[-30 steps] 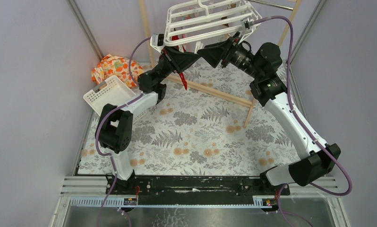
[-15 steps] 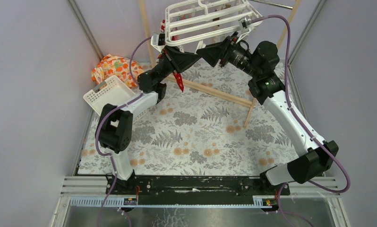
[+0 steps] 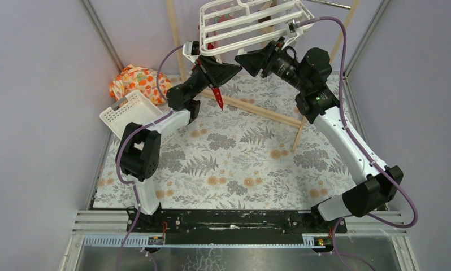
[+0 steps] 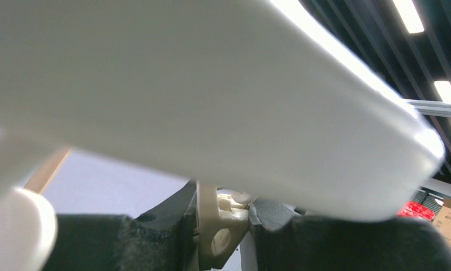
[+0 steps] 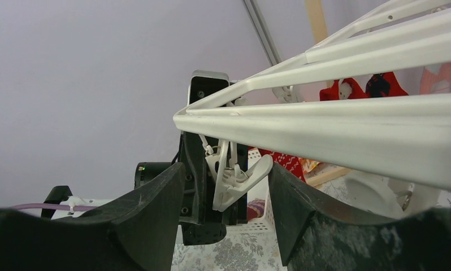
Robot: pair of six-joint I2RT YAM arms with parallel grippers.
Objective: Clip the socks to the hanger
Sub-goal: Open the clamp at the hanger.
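The white grid hanger (image 3: pixel 251 22) hangs high at the back; its bars cross the right wrist view (image 5: pixel 347 130) and fill the left wrist view (image 4: pixel 212 84). My left gripper (image 3: pixel 203 61) is under its left corner. A red patterned sock (image 3: pixel 217 97) dangles from it and shows in the right wrist view (image 5: pixel 285 161). A cream clip (image 4: pixel 220 226) sits tight between its fingertips. My right gripper (image 3: pixel 240 59) is open, its fingers on either side of that dangling clip (image 5: pixel 234 178) without touching it. More red socks (image 5: pixel 359 89) hang on the hanger. A purple striped sock (image 5: pixel 257 206) lies in the basket.
A white slotted basket (image 3: pixel 130 110) stands at the left, with an orange floral cloth bundle (image 3: pixel 138 82) behind it. A wooden pole rack (image 3: pixel 257 110) crosses the back of the patterned table. Grey walls close in on both sides.
The hanger has shifted only slightly. Both grippers have followed it a little, and the red sock still hangs under the left gripper.
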